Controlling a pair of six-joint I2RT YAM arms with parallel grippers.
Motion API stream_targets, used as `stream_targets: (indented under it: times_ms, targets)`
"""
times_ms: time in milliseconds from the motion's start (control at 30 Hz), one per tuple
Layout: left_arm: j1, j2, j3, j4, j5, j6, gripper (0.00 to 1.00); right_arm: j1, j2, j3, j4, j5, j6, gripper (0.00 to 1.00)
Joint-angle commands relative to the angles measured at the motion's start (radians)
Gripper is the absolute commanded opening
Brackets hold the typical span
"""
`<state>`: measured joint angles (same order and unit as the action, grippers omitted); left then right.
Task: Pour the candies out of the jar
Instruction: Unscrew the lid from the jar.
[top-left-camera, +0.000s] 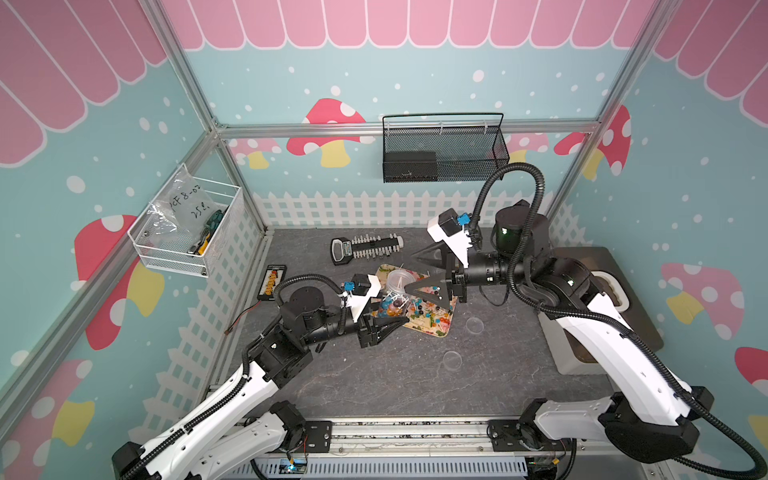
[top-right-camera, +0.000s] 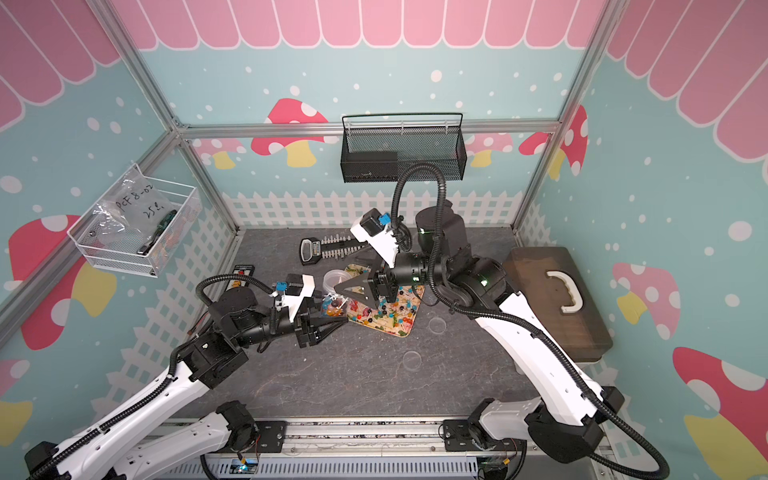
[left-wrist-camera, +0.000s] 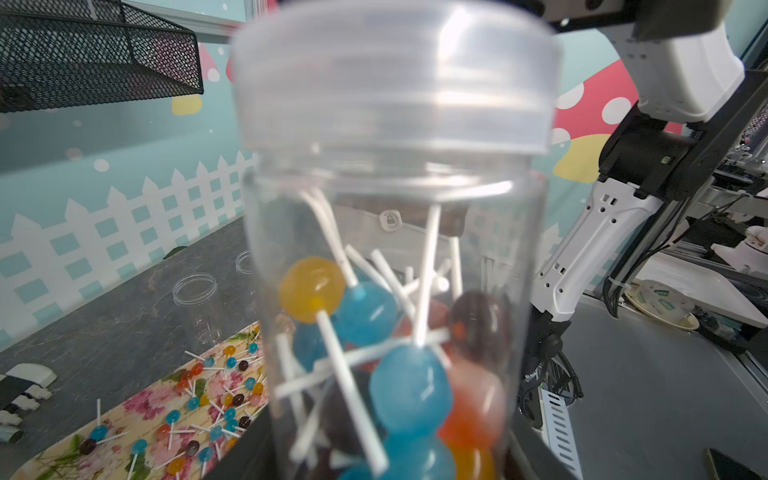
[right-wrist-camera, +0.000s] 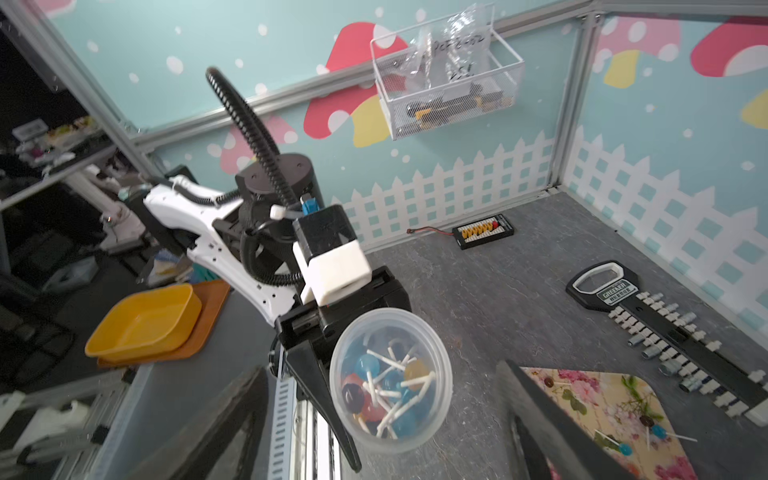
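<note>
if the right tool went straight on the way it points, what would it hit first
Most likely the lidded end of the jar in the left tool; it faces the right tool dead ahead.

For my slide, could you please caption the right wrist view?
Left gripper holds clear lidded plastic jar of colourful lollipops before the open right gripper.

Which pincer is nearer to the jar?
Left. The left pincer is shut on the jar; the right pincer stands open close by, not gripping it.

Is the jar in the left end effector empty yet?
Not empty: candies are piled inside the jar, and its lid is on.
</note>
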<state>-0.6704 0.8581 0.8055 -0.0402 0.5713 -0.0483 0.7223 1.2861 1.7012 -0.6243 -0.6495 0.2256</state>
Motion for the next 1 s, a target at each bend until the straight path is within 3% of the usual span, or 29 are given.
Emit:
stream_targets:
  times_ms: [0, 267, 800, 967]
  targets:
    - [0.001, -0.018, -0.003, 0.029, -0.038, 0.023, 0.59, 0.034, -0.016, -0.012, 0.026, 0.167, 0.168, 0.83]
    - [0.002, -0.018, -0.002, 0.008, -0.054, 0.033, 0.6, 0.111, 0.018, 0.015, -0.087, 0.311, 0.187, 0.81]
    - [0.002, -0.007, 0.007, 0.0, -0.044, 0.036, 0.59, 0.138, 0.071, 0.026, -0.054, 0.259, 0.182, 0.77]
    - [0.001, -0.01, 0.007, -0.003, -0.044, 0.038, 0.6, 0.138, 0.068, 0.034, -0.059, 0.272, 0.162, 0.68]
